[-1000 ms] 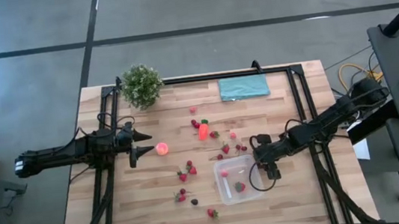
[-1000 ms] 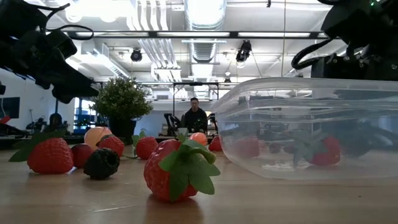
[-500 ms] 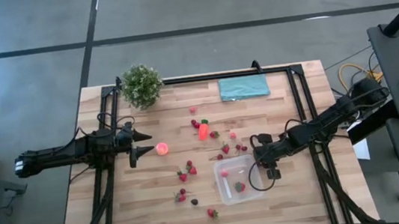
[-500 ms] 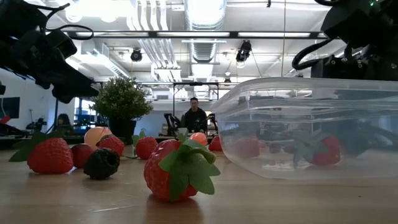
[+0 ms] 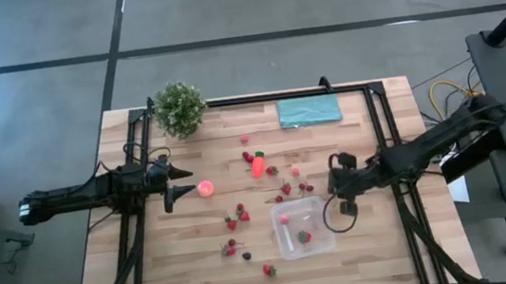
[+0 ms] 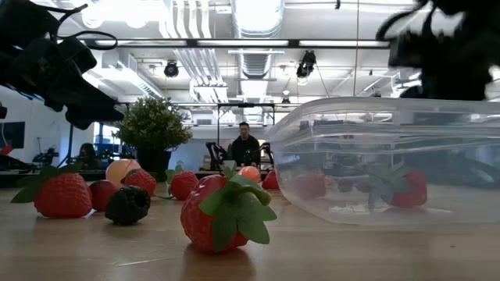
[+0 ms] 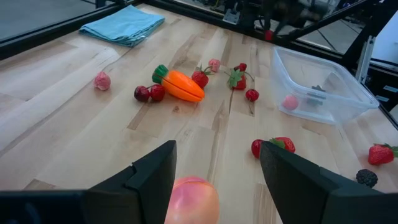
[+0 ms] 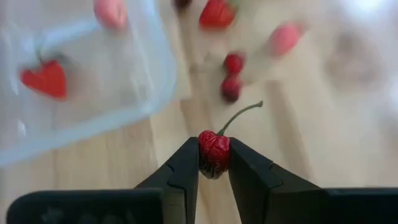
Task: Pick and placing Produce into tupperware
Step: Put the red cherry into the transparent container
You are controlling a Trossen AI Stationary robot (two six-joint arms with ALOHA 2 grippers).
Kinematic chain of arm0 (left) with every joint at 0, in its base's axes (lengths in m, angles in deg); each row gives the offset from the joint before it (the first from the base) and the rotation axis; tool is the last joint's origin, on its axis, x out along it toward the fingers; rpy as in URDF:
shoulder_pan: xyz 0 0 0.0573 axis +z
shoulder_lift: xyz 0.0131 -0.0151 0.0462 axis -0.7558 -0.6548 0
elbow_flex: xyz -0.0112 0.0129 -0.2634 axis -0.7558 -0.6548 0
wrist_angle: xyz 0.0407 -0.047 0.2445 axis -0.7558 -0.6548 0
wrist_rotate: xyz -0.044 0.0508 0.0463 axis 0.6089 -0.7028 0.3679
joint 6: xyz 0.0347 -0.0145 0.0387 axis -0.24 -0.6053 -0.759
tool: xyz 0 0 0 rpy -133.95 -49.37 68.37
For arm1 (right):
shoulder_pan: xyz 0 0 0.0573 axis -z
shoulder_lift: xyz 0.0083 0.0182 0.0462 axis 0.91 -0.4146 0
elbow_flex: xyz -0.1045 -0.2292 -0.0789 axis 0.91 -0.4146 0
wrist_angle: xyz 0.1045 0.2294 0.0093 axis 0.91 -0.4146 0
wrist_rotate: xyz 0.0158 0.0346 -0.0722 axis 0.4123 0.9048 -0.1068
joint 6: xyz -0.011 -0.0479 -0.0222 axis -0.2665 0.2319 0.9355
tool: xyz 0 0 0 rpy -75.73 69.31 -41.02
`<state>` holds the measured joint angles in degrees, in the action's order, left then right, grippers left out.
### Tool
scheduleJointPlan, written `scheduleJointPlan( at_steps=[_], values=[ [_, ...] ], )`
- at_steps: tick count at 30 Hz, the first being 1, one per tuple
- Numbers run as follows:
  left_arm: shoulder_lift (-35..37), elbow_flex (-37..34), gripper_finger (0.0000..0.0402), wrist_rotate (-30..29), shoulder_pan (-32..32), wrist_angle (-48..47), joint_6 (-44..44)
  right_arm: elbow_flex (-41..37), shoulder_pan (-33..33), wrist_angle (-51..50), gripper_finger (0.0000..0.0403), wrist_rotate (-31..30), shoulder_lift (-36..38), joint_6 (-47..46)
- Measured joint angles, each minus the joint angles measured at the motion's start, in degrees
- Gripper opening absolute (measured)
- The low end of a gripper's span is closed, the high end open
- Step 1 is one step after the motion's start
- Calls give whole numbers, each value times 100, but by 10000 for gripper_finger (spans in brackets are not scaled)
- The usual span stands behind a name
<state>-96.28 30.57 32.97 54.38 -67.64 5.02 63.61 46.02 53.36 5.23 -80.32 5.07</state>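
My right gripper (image 8: 214,167) is shut on a small red cherry (image 8: 214,152); in the high view it (image 5: 335,193) hovers by the right side of the clear tupperware (image 5: 301,228). The tub holds a strawberry (image 5: 304,236) and a pink piece (image 5: 284,220). My left gripper (image 7: 217,147) is open at the table's left, its fingers raised and short of the pink-orange ball (image 7: 191,199), which rests on the table untouched. The carrot (image 5: 258,167), cherries (image 5: 305,187) and strawberries (image 5: 232,223) lie scattered on the wood. My right gripper pinches the cherry's body (image 8: 215,159) between its two fingertips, one on each side. The fingers slant down toward the table. The cherry is lifted clear of the table, and its thin stem (image 8: 241,114) sticks out ahead of the fingers.
A green potted plant (image 5: 179,107) stands at the far left and a teal cloth (image 5: 309,110) lies at the far edge. A strawberry (image 5: 270,270) and a dark berry (image 5: 246,256) lie near the front. Black frame rails (image 5: 376,118) run along both sides. A person (image 6: 245,147) sits in the room beyond.
My right gripper has moved from the tub's right side a little toward the table's far edge, and it shows blurred in the low view. My left arm has kept still.
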Motion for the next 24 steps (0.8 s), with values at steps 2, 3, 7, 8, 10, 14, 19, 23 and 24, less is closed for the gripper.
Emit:
scheduleJointPlan(
  at_steps=[2, 3, 7, 8, 10, 14, 19, 23, 24],
  values=[
    [0, 0, 217, 1, -1, 0, 0, 182, 2, -217, 75, -38, 271, 71],
    [-1, 0, 217, 0, 0, -1, 0, 264, 2, -248, 78, -1, 366, 146],
    [0, 0, 217, 2, -1, 0, 0, 555, 2, -314, 90, 656, 354, 618],
    [0, 0, 217, 0, 1, -1, 0, 601, 1, -323, 94, 833, 271, 671],
    [0, 0, 217, 0, 0, -1, 0, 711, 0, -321, 101, 1071, 42, 719],
    [-6, 0, 217, 0, -1, -1, 0, 982, 1, -262, 114, 1176, -532, 782],
    [-4, 0, 217, 1, 1, -1, 0, 1419, 2, -153, 118, 1195, -1126, 876],
    [-1, 0, 217, 0, -1, -1, 0, 1468, 2, -354, 118, 979, -1185, 389],
    [0, 0, 217, 2, 1, -1, 0, 1423, 2, -381, 118, 908, -1132, 232]
  ],
)
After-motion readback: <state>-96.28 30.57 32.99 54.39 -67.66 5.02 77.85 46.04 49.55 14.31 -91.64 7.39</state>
